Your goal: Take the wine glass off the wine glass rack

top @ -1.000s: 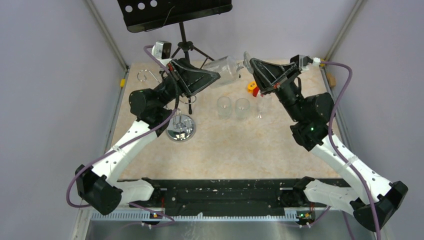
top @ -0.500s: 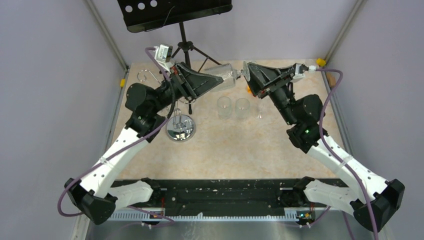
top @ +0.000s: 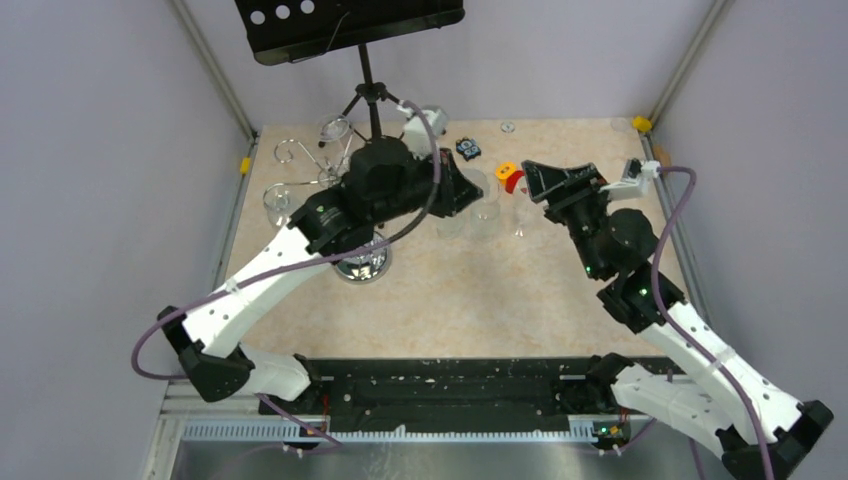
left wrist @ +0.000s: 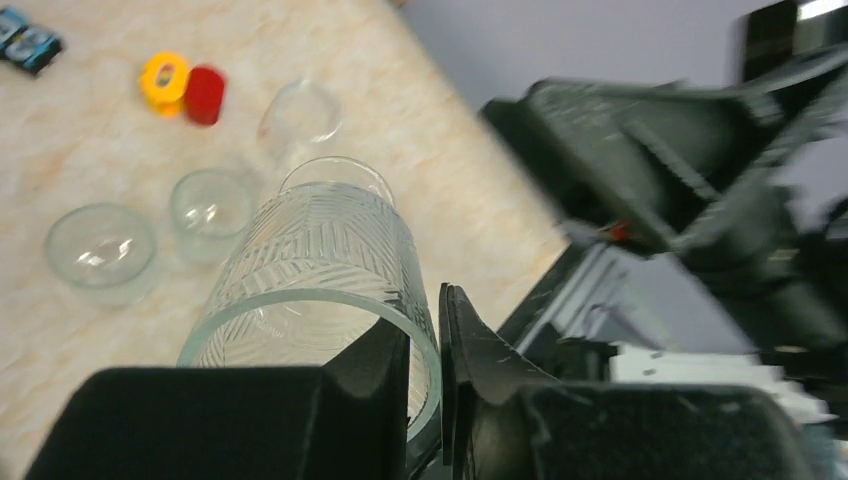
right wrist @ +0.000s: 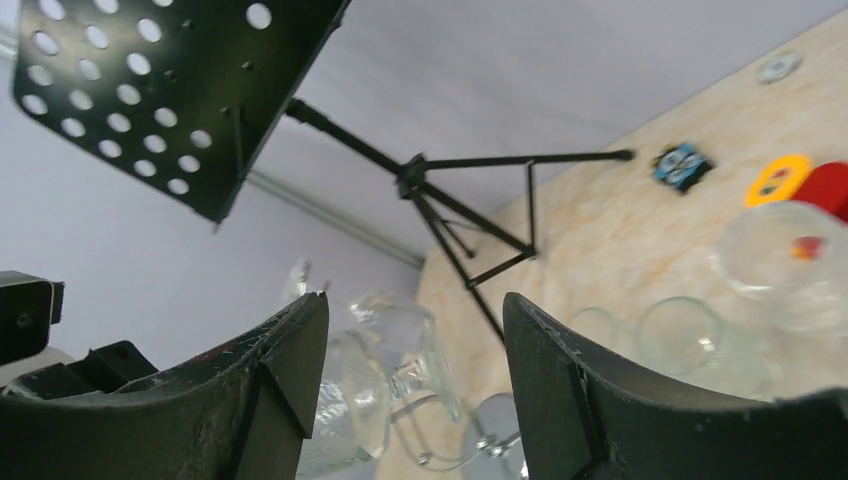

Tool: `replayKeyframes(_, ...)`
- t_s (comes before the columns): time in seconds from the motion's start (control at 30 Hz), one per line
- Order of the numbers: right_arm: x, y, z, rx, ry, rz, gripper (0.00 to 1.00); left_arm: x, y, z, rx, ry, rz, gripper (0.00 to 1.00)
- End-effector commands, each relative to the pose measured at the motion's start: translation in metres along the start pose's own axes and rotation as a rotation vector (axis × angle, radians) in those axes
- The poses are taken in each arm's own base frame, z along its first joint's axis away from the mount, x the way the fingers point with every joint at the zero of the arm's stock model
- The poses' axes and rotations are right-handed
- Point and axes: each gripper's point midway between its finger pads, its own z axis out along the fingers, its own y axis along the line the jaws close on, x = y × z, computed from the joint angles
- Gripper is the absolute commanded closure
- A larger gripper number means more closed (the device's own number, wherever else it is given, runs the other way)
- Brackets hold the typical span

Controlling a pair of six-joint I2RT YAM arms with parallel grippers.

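My left gripper is shut on the rim of a cut-pattern wine glass, one finger inside the bowl and one outside. In the top view the left gripper hangs over the table's middle, and its arm crosses above the wine glass rack's mirrored base. The rack's loop arms show at the back left, with other glasses by them. My right gripper stands open just right of the held glass, holding nothing. In the right wrist view the glass's stem and foot lie beyond the open right gripper.
A black music stand rises on its tripod at the back. Two tumblers and a clear stemmed glass stand below the held glass. A yellow and red piece and a small blue-black item lie behind them.
My right gripper opened, let go of the glass's foot and moved down. The left arm swung the glass forward and right, over the tumblers.
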Motion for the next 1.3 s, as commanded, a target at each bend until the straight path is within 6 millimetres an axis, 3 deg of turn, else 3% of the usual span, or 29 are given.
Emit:
replayKeyframes(0.0, -0.022, -0.045, -0.02, 0.178, -0.053, -0.261, 0.35, 0.003, 0.019, 0.005, -0.199, 0.041, 0.206, 1.0)
replayKeyframes(0.2, -0.029, -0.071, -0.043, 0.268, -0.059, -0.321, 0.36, 0.044, 0.041, 0.029, -0.349, 0.228, 0.339, 1.0)
replayKeyframes(0.37, -0.035, -0.077, -0.053, 0.274, -0.089, -0.315, 0.37, 0.087, 0.057, 0.049, -0.414, 0.414, 0.372, 1.0)
replayKeyframes(0.6, -0.036, -0.076, -0.054, 0.281, -0.083, -0.321, 0.38, 0.14, 0.1, 0.067, -0.522, 0.555, 0.407, 1.0)
replayKeyframes(0.93, -0.026, -0.083, -0.052, 0.288, -0.059, -0.309, 0.38, 0.197, 0.149, 0.064, -0.613, 0.702, 0.355, 1.0)
replayKeyframes(1.27, -0.017, -0.086, -0.048, 0.286, -0.034, -0.3, 0.39, 0.223, 0.185, 0.056, -0.639, 0.792, 0.283, 1.0)
